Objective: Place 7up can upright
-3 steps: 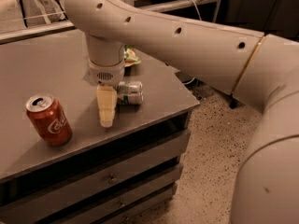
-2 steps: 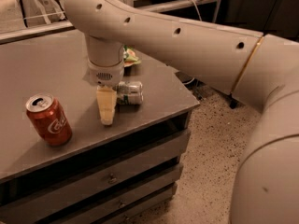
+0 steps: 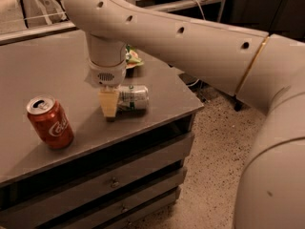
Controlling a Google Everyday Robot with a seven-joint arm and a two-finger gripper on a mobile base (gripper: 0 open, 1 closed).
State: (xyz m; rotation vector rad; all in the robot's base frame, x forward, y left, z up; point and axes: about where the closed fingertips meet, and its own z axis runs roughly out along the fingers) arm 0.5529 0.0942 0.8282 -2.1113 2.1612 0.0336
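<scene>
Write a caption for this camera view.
Robot hand at one end of the 7up can lying sideways on a grey table, red can standing upright nearby.

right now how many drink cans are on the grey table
2. A red aluminium cola can stands upright near the grey table's front left. A silvery-white aluminium can with green markings lies on its side mid-table, right at the gripper. The arm may hide more.

In the middle of the frame the gripper (image 3: 109, 108) points down at the grey table (image 3: 43, 75), right at the left end of the 7up can (image 3: 134, 98). This can lies on its side. A red can (image 3: 50, 123) stands upright at lower left, well apart. A green bag (image 3: 133, 57) shows partly behind the arm (image 3: 190, 37).
</scene>
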